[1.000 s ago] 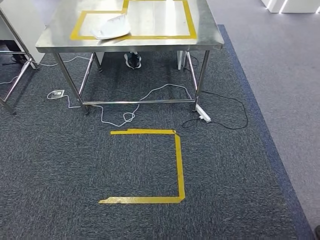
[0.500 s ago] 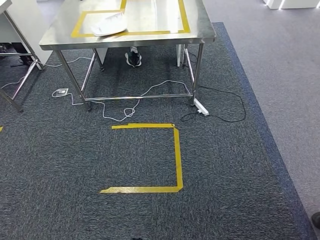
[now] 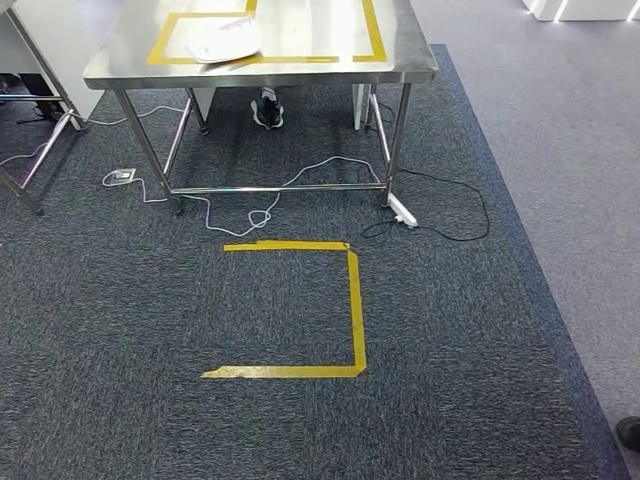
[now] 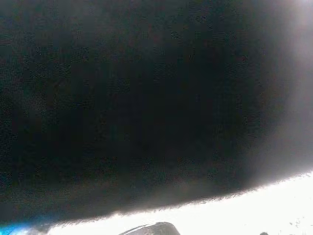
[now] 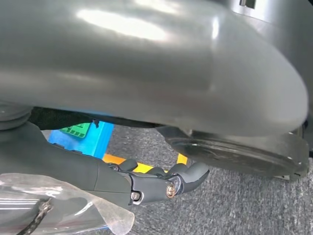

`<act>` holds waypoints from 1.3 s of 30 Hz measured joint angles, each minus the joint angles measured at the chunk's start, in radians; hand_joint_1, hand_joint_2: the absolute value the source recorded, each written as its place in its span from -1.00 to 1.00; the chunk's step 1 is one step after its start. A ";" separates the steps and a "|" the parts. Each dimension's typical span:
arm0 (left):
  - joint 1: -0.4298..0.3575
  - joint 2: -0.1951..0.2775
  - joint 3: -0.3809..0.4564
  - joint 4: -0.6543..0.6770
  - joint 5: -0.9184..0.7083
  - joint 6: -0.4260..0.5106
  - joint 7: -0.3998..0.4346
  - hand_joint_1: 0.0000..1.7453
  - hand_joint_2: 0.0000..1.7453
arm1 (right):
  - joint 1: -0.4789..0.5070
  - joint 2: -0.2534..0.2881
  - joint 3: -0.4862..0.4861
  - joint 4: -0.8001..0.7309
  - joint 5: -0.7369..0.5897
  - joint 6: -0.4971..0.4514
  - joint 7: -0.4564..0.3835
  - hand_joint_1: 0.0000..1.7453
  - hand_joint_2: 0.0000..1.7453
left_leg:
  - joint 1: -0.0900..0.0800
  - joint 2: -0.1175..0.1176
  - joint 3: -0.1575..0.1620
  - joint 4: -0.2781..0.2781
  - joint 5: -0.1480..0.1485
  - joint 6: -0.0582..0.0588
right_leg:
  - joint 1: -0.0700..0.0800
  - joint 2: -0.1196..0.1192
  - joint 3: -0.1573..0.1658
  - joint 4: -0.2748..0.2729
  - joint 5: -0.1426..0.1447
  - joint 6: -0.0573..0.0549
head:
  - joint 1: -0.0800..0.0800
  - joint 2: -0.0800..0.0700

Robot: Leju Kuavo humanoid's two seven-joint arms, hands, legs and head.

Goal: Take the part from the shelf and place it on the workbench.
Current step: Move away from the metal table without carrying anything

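Steel workbench [image 3: 407, 62] with yellow tape rectangles on its top, at the far side; a white curved plastic part [image 3: 225, 42] lies on its left half. Dark grey carpet floor [image 3: 151, 330] bears a yellow tape outline [image 3: 356, 300], white cables [image 3: 249, 215], a black cable [image 3: 460, 235].

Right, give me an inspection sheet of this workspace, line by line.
Surface: steel workbench, marked with yellow tape.
Job's things: white item on the workbench, inside the tape frame; clear plastic bag by the right hand.
Clutter: nothing seen on the workbench.
Hands: right hand, fingers stretched out, grip on the bag cannot be told; left wrist picture too dark to judge.
Cables: white cable, black cable and power strip on the carpet under the workbench.
Surroundings: floor tape on the carpet; a person's shoe behind the workbench.
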 joint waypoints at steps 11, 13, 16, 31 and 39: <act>-0.005 0.001 -0.024 0.000 0.025 -0.001 0.007 -1.00 -1.00 | 0.000 0.000 0.000 0.005 0.000 -0.003 0.000 -1.00 -1.00 | -0.001 0.000 -0.002 0.002 0.004 0.005 | -0.002 0.000 -0.004 0.001 0.004 0.006 | -0.001 0.000; -0.005 0.001 -0.026 0.000 0.027 -0.001 0.007 -1.00 -1.00 | 0.000 0.000 0.000 0.006 0.000 -0.003 0.000 -1.00 -1.00 | -0.001 0.000 -0.003 0.002 0.004 0.005 | -0.002 0.000 -0.004 0.001 0.004 0.006 | -0.001 0.000; -0.006 0.001 -0.030 0.002 0.039 -0.002 0.008 -1.00 -1.00 | 0.000 0.000 0.000 0.009 0.000 -0.003 0.000 -1.00 -1.00 | -0.001 0.000 -0.003 0.002 0.004 0.005 | -0.002 0.000 -0.004 0.001 0.004 0.006 | -0.001 0.000; -0.011 -0.001 -0.068 0.018 0.092 0.000 0.016 -1.00 -1.00 | -0.002 0.002 0.000 0.026 -0.001 0.008 -0.018 -1.00 -1.00 | 0.010 -0.004 -0.006 -0.032 0.035 0.027 | -0.010 0.002 -0.068 0.139 -0.082 0.034 | 0.004 0.000; -0.014 0.003 -0.076 0.021 0.097 0.002 0.023 -1.00 -1.00 | 0.000 0.010 0.000 0.039 0.110 0.015 -0.022 -1.00 -1.00 | 0.029 -0.060 -0.031 0.000 0.034 -0.020 | -0.057 0.059 -0.004 0.033 -0.016 0.074 | 0.008 0.000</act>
